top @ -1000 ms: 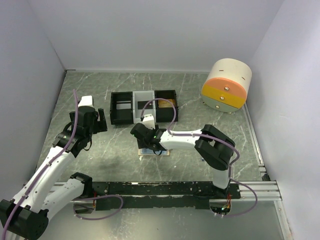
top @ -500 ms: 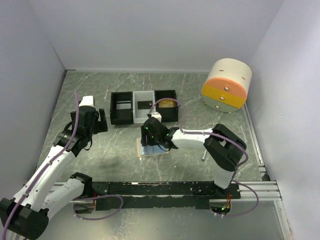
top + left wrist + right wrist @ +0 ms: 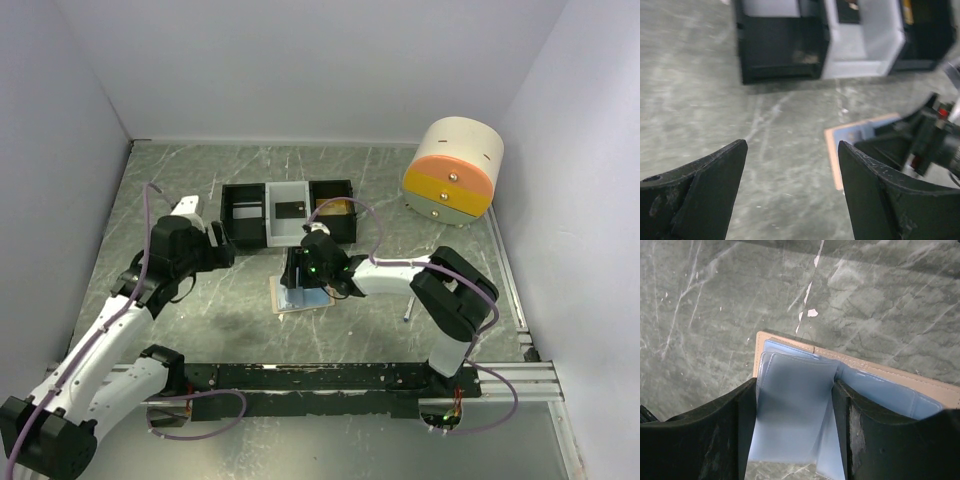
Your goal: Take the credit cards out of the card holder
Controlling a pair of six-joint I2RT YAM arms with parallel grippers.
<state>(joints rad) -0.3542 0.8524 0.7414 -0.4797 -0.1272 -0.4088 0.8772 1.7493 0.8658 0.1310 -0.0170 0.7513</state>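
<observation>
1. The right gripper (image 3: 297, 274) hangs low over the card holder (image 3: 293, 299) with its jaws part shut on a sleeve.
2. From the right wrist we see that gripper (image 3: 792, 390) straddling a pale blue see-through sleeve (image 3: 795, 415) of the card holder (image 3: 875, 385). The dark fingers (image 3: 705, 440) stand one at each side edge of the sleeve.
3. The sleeve is bent and raised up in the gap, and its edges reach up to both fingers. They pinch it by its side edges.
4. The card holder lies open on the green-grey marbled table (image 3: 200, 170), near the middle. Its tan rim frames the silvery-blue pockets inside. We cannot tell whether any card sits in the sleeve or the pockets.
5. The left gripper (image 3: 222, 243) is off to the left of the card holder, clear of it, above bare table.
6. From the left wrist we see the left gripper (image 3: 792, 147) with its jaws apart and nothing between them. Beyond it are the tan corner of the card holder (image 3: 850, 137) and the right gripper on top of it.
7. Just past the card holder stands the three-compartment tray (image 3: 228, 215), black at both ends and white in the middle.
8. A dark card (image 3: 290, 209) lies in the white middle compartment, and a yellowish thing (image 3: 335, 206) sits in the right black one.
9. At the far right of the table a cream round box (image 3: 452, 172) with orange and yellow bands lies on its side, well apart from both grippers.
</observation>
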